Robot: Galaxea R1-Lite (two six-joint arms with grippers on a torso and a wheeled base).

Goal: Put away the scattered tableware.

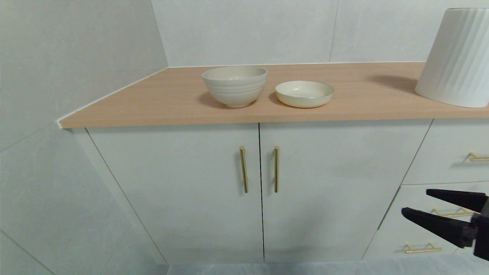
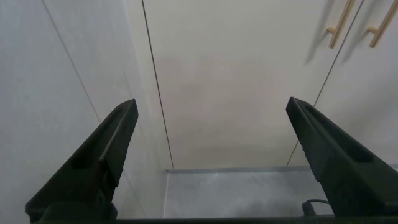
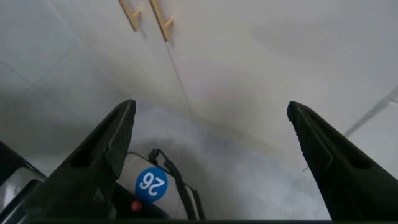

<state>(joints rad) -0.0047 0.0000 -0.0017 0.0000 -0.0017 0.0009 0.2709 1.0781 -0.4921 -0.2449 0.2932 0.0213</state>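
A deep ribbed cream bowl [image 1: 234,86] stands on the wooden countertop [image 1: 160,99], and a shallow cream dish [image 1: 304,93] sits just to its right, apart from it. Below them the white cabinet's two doors [image 1: 179,191] are closed, with two gold handles [image 1: 243,169] at the middle seam. My right gripper [image 1: 416,202] hangs open low at the right, in front of the drawers, holding nothing. In the left wrist view my left gripper [image 2: 211,118] is open and empty, low near the cabinet's left door [image 2: 236,87] and the floor.
A tall white ribbed vessel [image 1: 456,57] stands on the counter at the far right. Drawers with gold handles [image 1: 422,249] fill the lower right. A tiled wall [image 1: 57,57] closes in the left side, meeting the counter at the corner.
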